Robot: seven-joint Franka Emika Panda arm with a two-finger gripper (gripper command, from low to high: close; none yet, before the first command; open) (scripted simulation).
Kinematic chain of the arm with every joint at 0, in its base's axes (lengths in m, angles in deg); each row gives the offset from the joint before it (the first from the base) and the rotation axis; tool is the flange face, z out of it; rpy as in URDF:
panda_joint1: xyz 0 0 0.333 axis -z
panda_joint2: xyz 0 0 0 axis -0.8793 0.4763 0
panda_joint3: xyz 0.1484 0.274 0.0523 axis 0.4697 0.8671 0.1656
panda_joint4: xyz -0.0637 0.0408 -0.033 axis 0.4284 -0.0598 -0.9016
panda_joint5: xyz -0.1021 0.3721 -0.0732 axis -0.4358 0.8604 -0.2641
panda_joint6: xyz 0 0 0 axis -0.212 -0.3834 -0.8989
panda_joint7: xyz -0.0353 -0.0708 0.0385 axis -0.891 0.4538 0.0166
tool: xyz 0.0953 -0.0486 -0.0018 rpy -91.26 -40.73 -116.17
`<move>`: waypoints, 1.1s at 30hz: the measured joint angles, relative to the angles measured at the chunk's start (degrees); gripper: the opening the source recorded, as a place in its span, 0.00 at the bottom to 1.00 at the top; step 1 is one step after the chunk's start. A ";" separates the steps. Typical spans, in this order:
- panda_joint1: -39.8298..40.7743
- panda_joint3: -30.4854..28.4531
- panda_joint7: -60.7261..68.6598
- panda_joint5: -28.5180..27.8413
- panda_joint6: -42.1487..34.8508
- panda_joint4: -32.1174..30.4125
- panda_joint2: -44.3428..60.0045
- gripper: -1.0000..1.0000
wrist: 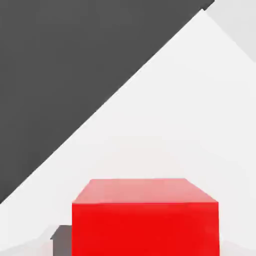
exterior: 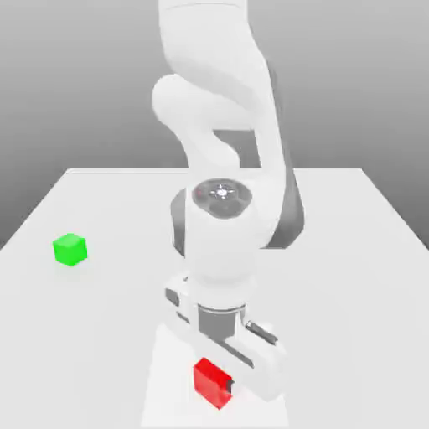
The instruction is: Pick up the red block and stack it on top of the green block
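Note:
The red block (exterior: 211, 382) lies on the white table (exterior: 335, 251) near its front edge, in the middle of the exterior view. My gripper (exterior: 214, 382) has come straight down over it, and a dark fingertip (exterior: 228, 385) presses against the block's side. In the hand view the red block (wrist: 145, 220) looms close, with a dark finger (wrist: 62, 239) flush against one side face. The gripper looks shut on the block. The green block (exterior: 69, 250) sits alone on the table, far off toward the exterior view's left and further back.
The arm's white body (exterior: 219, 235) rises above the red block and hides the table behind it. In the hand view the table's edge (wrist: 125, 87) runs diagonally against a dark background.

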 joint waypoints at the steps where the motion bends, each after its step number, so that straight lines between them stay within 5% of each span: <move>1: 0.28 0.52 0.85 1.14 -1.65 -0.33 -1.99 0.00; 16: 29.29 -15.83 21.48 -6.34 -7.14 -11.63 -18.90 0.00; 26: 44.00 -33.01 39.58 -8.70 -8.54 -19.90 -29.23 0.00; 33: 44.12 -37.53 45.02 -5.49 -6.12 -21.28 -28.51 0.00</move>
